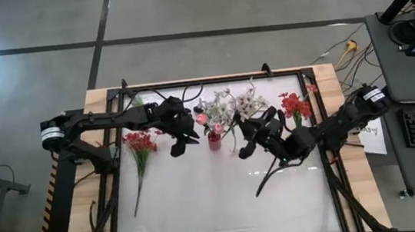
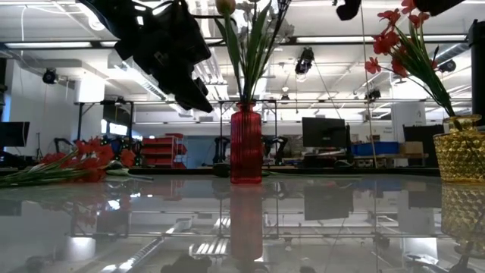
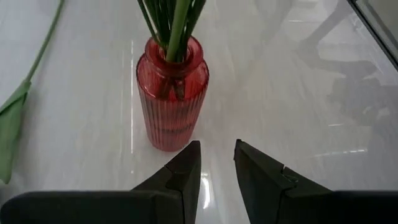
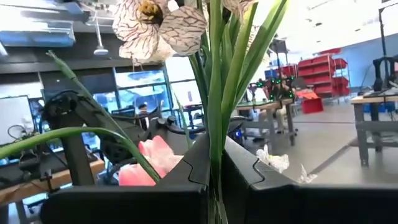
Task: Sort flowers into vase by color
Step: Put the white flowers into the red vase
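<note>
The right end effector (image 4: 214, 168) has its two dark fingers pressed onto the green stems of a white-petalled artificial flower (image 4: 165, 22), whose veined bloom stands above the fingers. In the high view this end effector (image 1: 251, 144) hangs just right of the ribbed red glass vase (image 1: 215, 141), which already holds a pink rosebud (image 1: 202, 119) and white sprays.

The left end effector (image 3: 216, 168) hovers just beside the vase (image 3: 171, 93), fingers a narrow gap apart, holding nothing.

These stems look light, springy and top-heavy, so a pinch low on the stem seems best; petals would crush.

A bunch of red blooms (image 1: 141, 141) lies on the white counter (image 1: 225, 207) at left; another (image 1: 294, 105) stands in a yellow textured vase (image 2: 461, 148).
</note>
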Tool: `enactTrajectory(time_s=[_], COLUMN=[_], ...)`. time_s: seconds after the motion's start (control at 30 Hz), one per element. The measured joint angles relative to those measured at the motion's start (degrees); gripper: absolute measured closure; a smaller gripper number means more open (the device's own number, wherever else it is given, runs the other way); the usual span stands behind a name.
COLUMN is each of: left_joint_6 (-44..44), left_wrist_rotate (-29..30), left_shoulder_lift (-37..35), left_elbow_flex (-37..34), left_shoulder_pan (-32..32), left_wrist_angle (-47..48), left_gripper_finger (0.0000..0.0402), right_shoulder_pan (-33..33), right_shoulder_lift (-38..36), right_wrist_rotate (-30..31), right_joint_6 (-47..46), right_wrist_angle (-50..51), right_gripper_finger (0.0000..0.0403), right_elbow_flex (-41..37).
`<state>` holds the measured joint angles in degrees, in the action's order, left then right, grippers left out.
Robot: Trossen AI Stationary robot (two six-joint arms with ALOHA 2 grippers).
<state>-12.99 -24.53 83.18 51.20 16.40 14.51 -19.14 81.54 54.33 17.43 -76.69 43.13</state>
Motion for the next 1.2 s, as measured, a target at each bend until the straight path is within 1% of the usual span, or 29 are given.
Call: enactTrajectory(time_s=[0.13, 0.33, 0.63, 0.83, 0.97, 1.07, 1.2], left_joint_6=[0.00, 0.56, 2.14, 5.00, 5.95, 5.99, 5.99], left_wrist_rotate=[0.14, 4.16, 4.65, 4.65, 4.67, 4.71, 5.56], left_shoulder_lift=[0.04, 0.04, 0.63, 4.31, 5.88, 6.70, 7.82], left_elbow_flex=[0.00, 0.00, 0.00, 0.19, 1.92, 3.25, 4.78], left_shoulder_pan=[0.00, 0.00, 0.00, -0.11, -0.11, -0.11, -0.11], left_wrist_angle=[-1.74, -3.82, -6.43, -7.02, -7.48, -8.20, -9.01], left_gripper_finger=[0.0316, 0.0316, 0.0316, 0.0316, 0.0316, 0.0316, 0.0316], right_shoulder_pan=[2.71, 4.29, 5.64, 5.58, 5.58, 5.58, 5.67], right_shoulder_lift=[1.06, 2.11, 6.11, 8.30, 8.50, 8.54, 8.56], right_wrist_rotate=[-3.07, -3.35, -3.79, -3.83, -4.17, -6.10, -6.84], right_joint_6=[-1.33, 0.41, -0.35, 1.05, 0.16, -0.11, -2.44], right_wrist_angle=[-0.25, -0.32, -1.67, -6.29, -5.98, -5.61, -1.32], right_gripper_finger=[0.0391, 0.0391, 0.0390, 0.0390, 0.0390, 0.0390, 0.0390], right_elbow_flex=[0.00, 0.00, 0.00, 0.02, 0.02, 0.00, -0.02])
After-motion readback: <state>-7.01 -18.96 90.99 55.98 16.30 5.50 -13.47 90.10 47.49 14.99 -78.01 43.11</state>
